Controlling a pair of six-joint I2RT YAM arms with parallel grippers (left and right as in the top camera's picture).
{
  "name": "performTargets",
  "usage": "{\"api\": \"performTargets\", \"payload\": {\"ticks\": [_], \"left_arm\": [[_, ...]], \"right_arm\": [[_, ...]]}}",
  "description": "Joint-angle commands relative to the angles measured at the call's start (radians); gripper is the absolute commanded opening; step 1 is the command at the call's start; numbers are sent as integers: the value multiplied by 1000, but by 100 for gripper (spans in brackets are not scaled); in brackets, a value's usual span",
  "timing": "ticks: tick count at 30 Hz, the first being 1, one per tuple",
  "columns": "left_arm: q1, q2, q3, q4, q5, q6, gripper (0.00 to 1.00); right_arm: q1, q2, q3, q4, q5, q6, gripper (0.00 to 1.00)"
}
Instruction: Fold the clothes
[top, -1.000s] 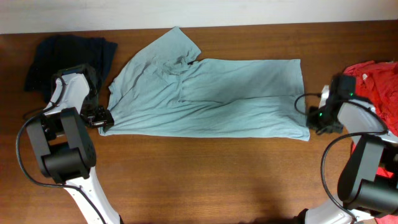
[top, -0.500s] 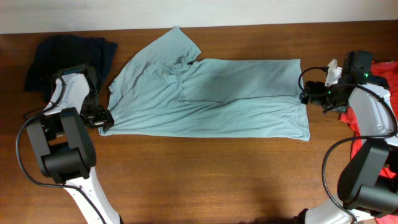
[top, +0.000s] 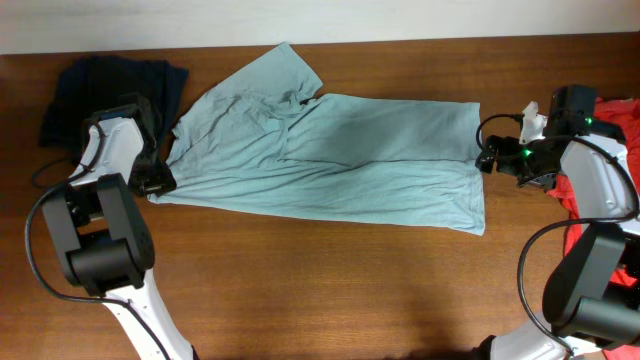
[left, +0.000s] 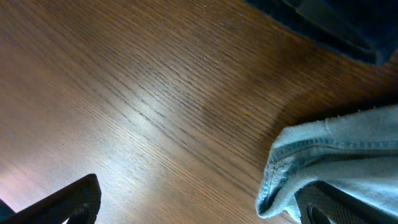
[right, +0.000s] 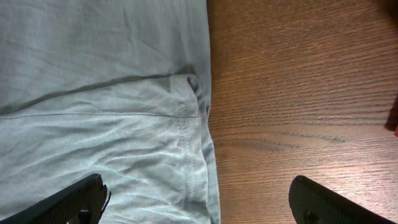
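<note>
A light blue T-shirt (top: 330, 160) lies sideways across the table, its sleeve and collar end to the left and its hem to the right. My left gripper (top: 156, 182) is open at the shirt's front left corner. In the left wrist view that bunched corner (left: 323, 155) rests against the right finger (left: 339, 205), and bare wood lies between the jaws (left: 199, 208). My right gripper (top: 490, 160) is open at the hem's edge. In the right wrist view the hem (right: 186, 137) lies flat under the gripper (right: 199, 208), with nothing gripped.
A dark navy garment (top: 110, 85) is heaped at the back left, close behind my left arm, and it shows in the left wrist view (left: 336, 25). Red clothes (top: 610, 125) lie at the right edge of the brown wooden table (top: 320, 290).
My right gripper opened, let go of the hem, and moved back from the shirt's front right corner. The shirt's front edge shifted left and now slants. My left gripper drew slightly back and left.
</note>
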Motion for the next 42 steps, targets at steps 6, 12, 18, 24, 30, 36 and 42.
{"api": "performTargets", "payload": {"ticks": [6,12,18,24,30,36,42], "left_arm": [[4,25,-10,6,-41,-9,99],[4,25,-10,35,-10,-10,99],[4,25,-10,87,206,-9,99],[4,23,-7,-18,357,-8,99],[4,5,98,-180,275,-10,99],[4,-67,243,-292,88,-41,99],[4,-148,286,-219,99,-43,99]], "right_arm": [[-2,-6,13,0,-5,-13,99],[-2,-6,13,-35,-5,-13,99],[-2,-6,13,-42,-5,-13,99],[-2,-6,13,-42,-5,-13,99],[-2,-6,13,-42,-5,-13,99],[-2,-6,13,-53,-5,-13,99],[-1,-6,1,-63,-60,-13,76]]}}
